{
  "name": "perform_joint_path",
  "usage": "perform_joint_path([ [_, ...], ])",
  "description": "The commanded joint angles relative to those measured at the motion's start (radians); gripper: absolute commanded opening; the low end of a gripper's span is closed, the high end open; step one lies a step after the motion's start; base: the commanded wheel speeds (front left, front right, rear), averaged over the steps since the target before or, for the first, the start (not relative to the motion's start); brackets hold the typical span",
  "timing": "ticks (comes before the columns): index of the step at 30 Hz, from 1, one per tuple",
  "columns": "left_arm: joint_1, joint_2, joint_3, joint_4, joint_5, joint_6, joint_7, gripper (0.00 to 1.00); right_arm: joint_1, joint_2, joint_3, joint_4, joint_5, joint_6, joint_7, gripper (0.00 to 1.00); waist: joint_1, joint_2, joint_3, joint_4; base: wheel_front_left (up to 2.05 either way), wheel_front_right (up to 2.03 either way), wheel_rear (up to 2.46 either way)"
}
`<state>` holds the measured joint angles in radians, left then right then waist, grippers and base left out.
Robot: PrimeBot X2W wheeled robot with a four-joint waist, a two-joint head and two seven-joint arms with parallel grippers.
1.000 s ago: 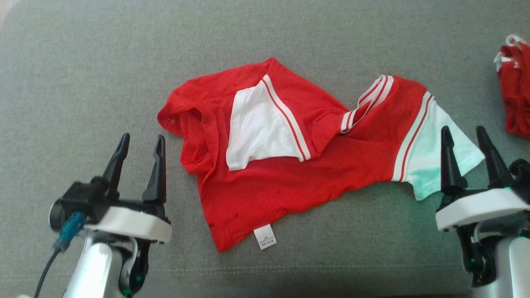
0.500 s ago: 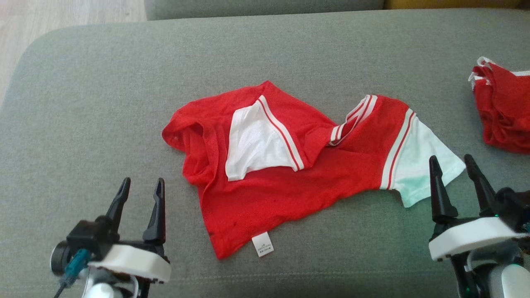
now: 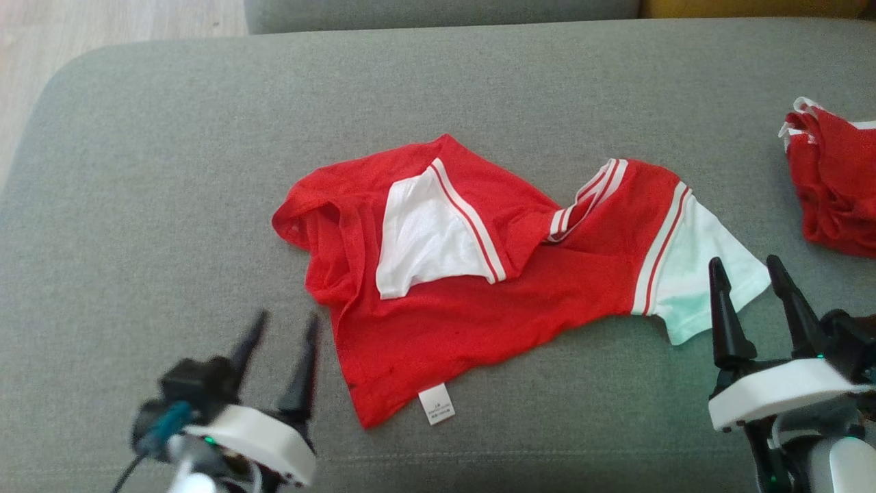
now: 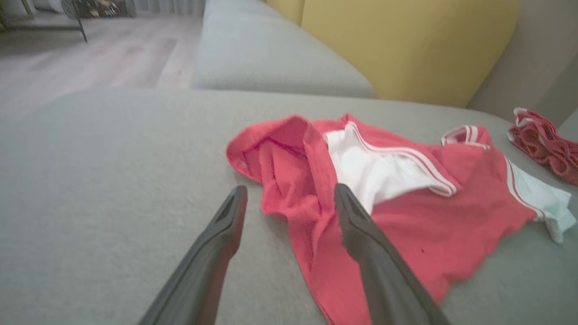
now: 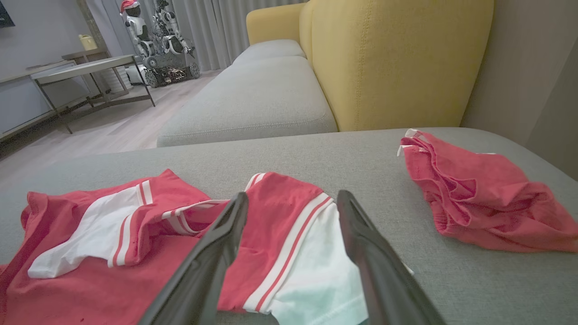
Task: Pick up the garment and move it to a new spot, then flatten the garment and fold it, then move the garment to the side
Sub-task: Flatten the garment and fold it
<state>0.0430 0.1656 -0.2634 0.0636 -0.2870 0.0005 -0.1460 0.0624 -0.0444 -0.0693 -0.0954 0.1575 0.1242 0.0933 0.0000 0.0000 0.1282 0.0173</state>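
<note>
Over the near edge of the grey sofa seat point(image 3: 171, 171), toward its left, my left gripper point(image 3: 287, 318) shows blurred, its jaws parted with nothing between them. Over the same near edge toward the seat's right, my right gripper point(image 3: 744, 260) hangs with its jaws also spread and empty. The garment point(image 3: 479, 322), a red shirt, lies rumpled at the middle of the seat. Its long axis runs left to right across the seat, dipping slightly toward the near side at its right end. Its hem corner with the white care label point(image 3: 436, 404) points at the seat's near edge. A white sleeve point(image 3: 705, 274) forms its right end and points toward the seat's right side, in front of my right fingertips. On the shirt's left half a white panel point(image 3: 424, 239) edged with stripes is folded onto the red cloth. At the seat's right edge, apart from the shirt, sits a second crumpled red garment point(image 3: 835, 185). Beyond the seat's far side stands a yellow backrest point(image 5: 397, 58).
</note>
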Motion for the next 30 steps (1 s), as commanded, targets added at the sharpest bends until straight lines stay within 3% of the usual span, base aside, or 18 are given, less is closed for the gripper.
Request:
perform_joint_path([
  [1, -0.015, 0.001, 0.009, -0.015, -0.017, -0.014, 0.04, 1.0, -0.012, -0.006, 0.021, -0.039, 0.01, 0.007, 0.003, 1.0, 0.0, 0.0, 0.005, -0.001, 0.0, 0.0, 0.0],
  [10, 0.032, -0.034, -0.088, 0.087, -0.111, -0.074, 0.241, 1.0, -0.016, -0.006, 0.022, -0.045, 0.021, 0.007, 0.006, 1.0, 0.0, 0.0, 0.048, -0.02, 0.0, 0.0, 0.0],
  [21, -0.014, -0.04, -0.115, 0.164, -0.151, -0.104, 0.232, 1.0, -0.03, -0.006, -0.006, -0.048, 0.022, 0.007, 0.012, 1.0, 0.0, 0.0, 0.08, -0.033, 0.0, 0.0, 0.0],
  [22, -0.02, -0.038, -0.117, 0.17, -0.153, -0.106, 0.224, 0.48, -0.03, -0.006, -0.017, -0.044, 0.022, 0.007, 0.016, 1.0, 0.0, 0.0, 0.081, -0.034, 0.0, 0.0, 0.0],
  [23, -0.024, -0.036, -0.118, 0.176, -0.153, -0.108, 0.216, 0.07, -0.029, -0.006, -0.031, -0.037, 0.021, 0.007, 0.027, 1.0, 0.0, 0.0, 0.083, -0.036, 0.0, 0.0, 0.0],
  [24, -0.028, -0.035, -0.119, 0.181, -0.155, -0.109, 0.21, 0.0, -0.028, -0.006, -0.047, -0.03, 0.018, 0.007, 0.038, 1.0, 0.0, 0.0, 0.085, -0.037, 0.0, 0.0, 0.0],
  [30, -0.061, -0.024, -0.119, 0.189, -0.15, -0.113, 0.169, 0.0, -0.057, -0.006, -0.142, 0.033, -0.013, 0.007, 0.128, 1.0, 0.0, 0.0, 0.117, -0.032, 0.0, 0.0, 0.0],
])
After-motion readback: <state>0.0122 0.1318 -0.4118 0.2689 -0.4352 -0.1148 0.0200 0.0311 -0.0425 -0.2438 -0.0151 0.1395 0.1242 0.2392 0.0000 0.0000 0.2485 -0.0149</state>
